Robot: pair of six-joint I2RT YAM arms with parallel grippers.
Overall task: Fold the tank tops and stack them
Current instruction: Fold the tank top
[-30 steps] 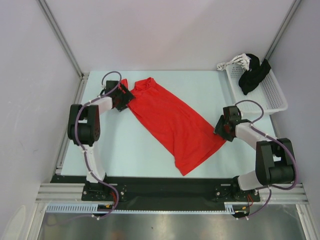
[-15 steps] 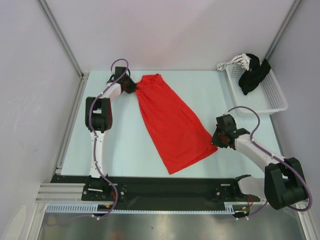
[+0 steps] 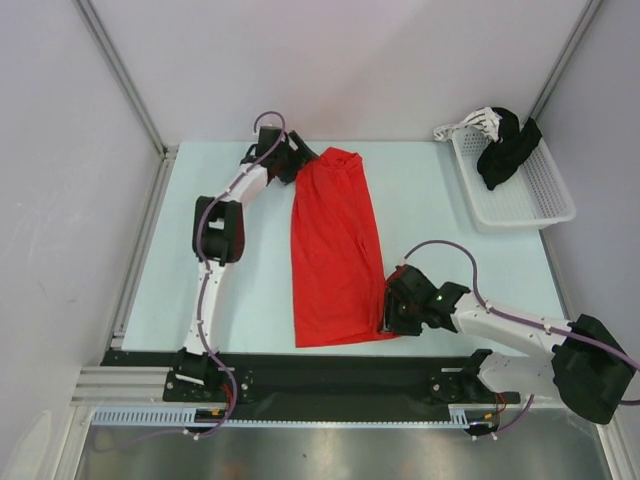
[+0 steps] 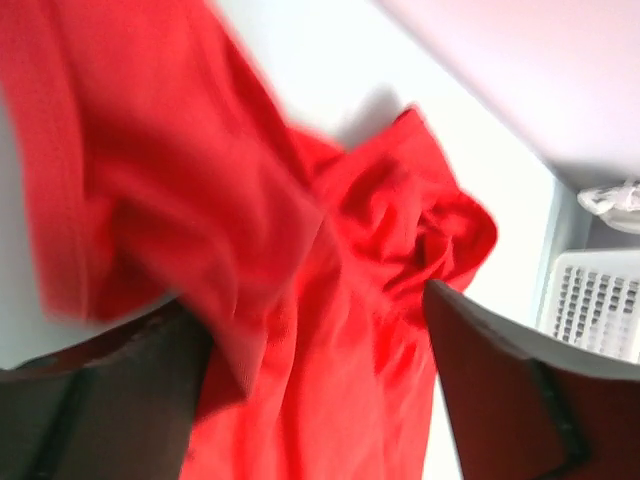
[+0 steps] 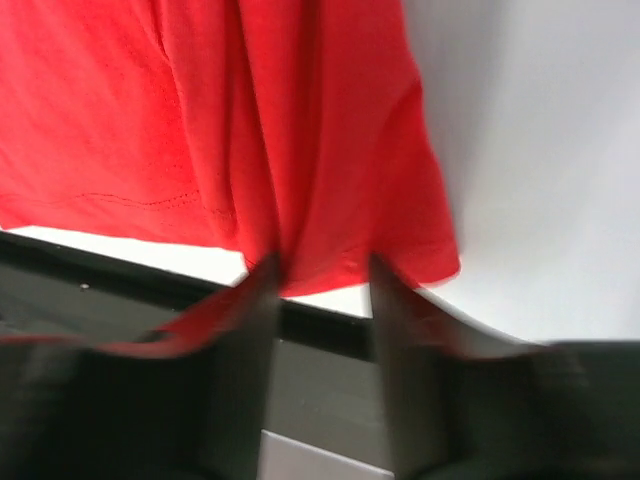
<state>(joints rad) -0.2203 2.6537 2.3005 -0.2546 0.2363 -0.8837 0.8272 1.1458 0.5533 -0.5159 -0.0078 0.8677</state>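
A bright red tank top (image 3: pixel 335 250) lies lengthwise down the middle of the pale table (image 3: pixel 450 210), neck end at the back and hem near the front edge. My left gripper (image 3: pixel 303 163) is at its back left corner. In the left wrist view the left gripper (image 4: pixel 310 300) stands wide open, with loose bunched red fabric (image 4: pixel 380 220) between the fingers. My right gripper (image 3: pixel 392 308) is at the hem's front right corner. The right wrist view shows the right gripper (image 5: pixel 320 262) with fingers apart and the tank top's hem (image 5: pixel 250 120) at their tips.
A white mesh basket (image 3: pixel 540 190) stands at the back right with a black garment (image 3: pixel 505 150) and a white one (image 3: pixel 480 122) in it. A black strip (image 3: pixel 330 375) runs along the table's front edge, just below the hem.
The tank top has swung from a diagonal to straight front-to-back. The left gripper moved back and right, the right gripper forward and left. Both jaws have parted from their grip.
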